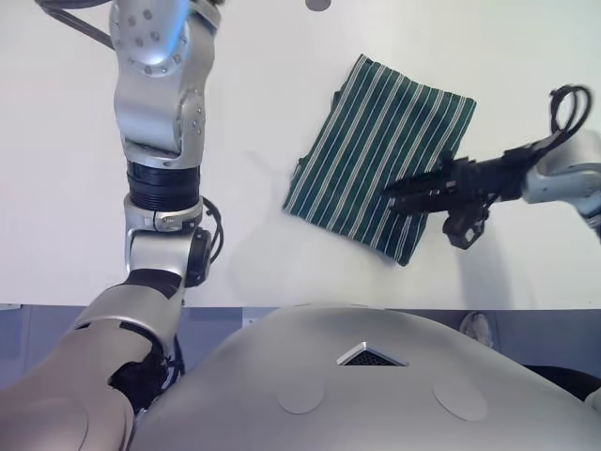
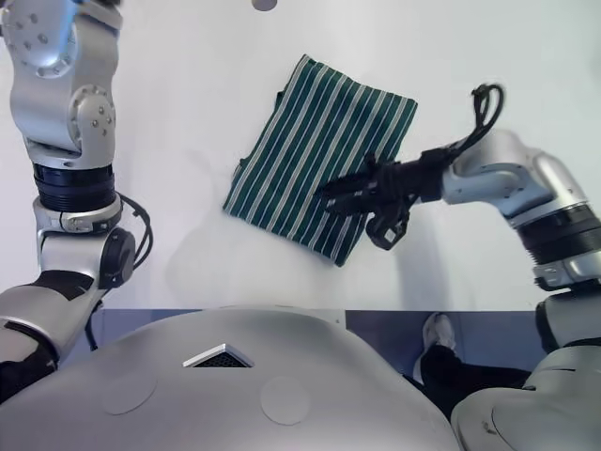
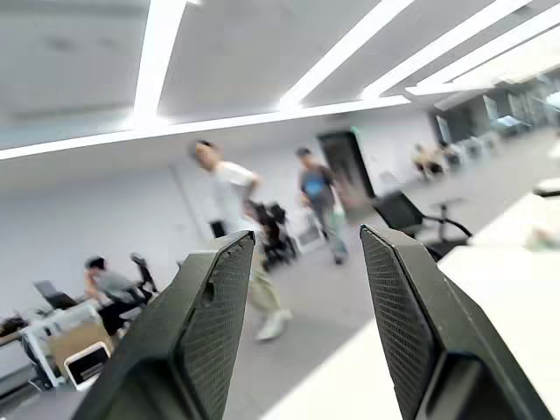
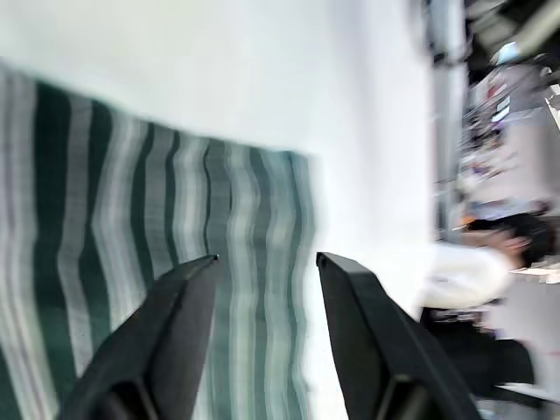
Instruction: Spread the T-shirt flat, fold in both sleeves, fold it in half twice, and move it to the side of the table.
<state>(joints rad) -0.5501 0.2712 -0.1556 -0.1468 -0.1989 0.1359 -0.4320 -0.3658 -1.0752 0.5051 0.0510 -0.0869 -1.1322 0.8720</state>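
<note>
- The right gripper point(image 4: 267, 258) is partly open and holds nothing. Its two dark fingers point(image 4: 175, 306) stand apart, with striped cloth showing in the gap between them.
- In the head views, the right gripper point(image 1: 404, 195) reaches in slanting down from the robot's right. Its tips lie over the T-shirt's right half, close to the near right edge. I cannot tell whether the tips press on the cloth or hang just above it.
- The T-shirt point(image 1: 376, 155) is a folded, roughly four-sided bundle, dark green with thin white stripes. It lies flat and is turned at a slant on the white table point(image 1: 254, 94).
- The head views give the T-shirt's whole outline, including a small tuck of cloth at its far left edge. The right wrist view gives a close look at one corner of the T-shirt point(image 4: 131, 201), with bare table just past it.
- A black cable point(image 2: 484, 103) loops up from the right arm point(image 2: 507, 178), well to the right of the T-shirt.
- The left gripper point(image 3: 306, 236) is also parted and holds nothing, with its ribbed fingers point(image 3: 210, 324) pointing out into the room.
- The left arm point(image 1: 155, 94) stands raised, well to the left of the T-shirt.
- Behind the left gripper are long ceiling light strips point(image 3: 157, 52) and an office chair point(image 3: 398, 210).
- A small grey disc point(image 1: 317, 5) sits at the picture's top edge, beyond the T-shirt's far side.
</note>
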